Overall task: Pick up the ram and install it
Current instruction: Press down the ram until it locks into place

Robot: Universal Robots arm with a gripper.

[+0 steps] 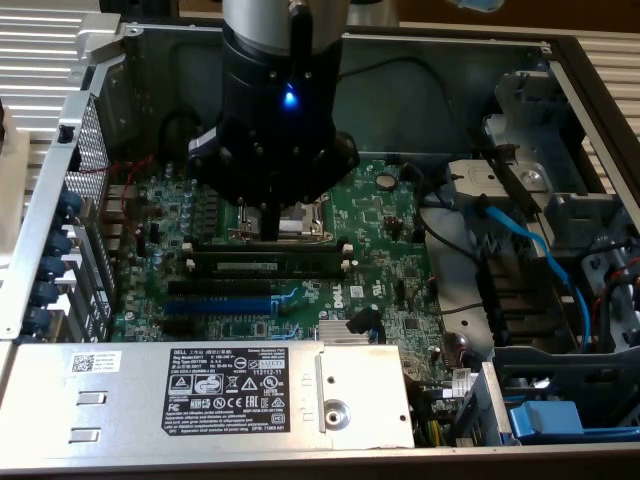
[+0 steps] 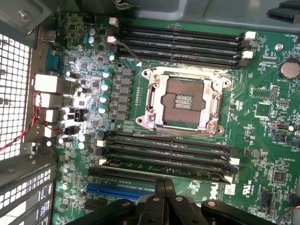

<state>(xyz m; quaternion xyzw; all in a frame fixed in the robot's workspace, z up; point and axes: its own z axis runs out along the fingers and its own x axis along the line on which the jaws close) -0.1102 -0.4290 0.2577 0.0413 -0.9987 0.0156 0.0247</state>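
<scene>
The ram (image 1: 265, 267), a long dark stick with a pale label strip, sits lengthwise in a black memory slot between white end latches, just in front of the CPU socket (image 1: 300, 215). In the wrist view it appears as a thin dark line (image 2: 168, 164) among the slots nearest the gripper. My gripper (image 1: 272, 230) hangs over the socket's near edge, slightly behind and above the ram, not touching it. Its two fingertips (image 2: 165, 185) are pressed together with nothing between them.
A second bank of empty black slots (image 2: 178, 40) lies beyond the socket. The blue expansion slot (image 1: 220, 303) runs beside the ram. The grey power supply (image 1: 200, 390) closes the front; blue cables (image 1: 530, 250) and drive bays stand at the exterior view's right, and the metal rear panel (image 1: 60, 230) at its left.
</scene>
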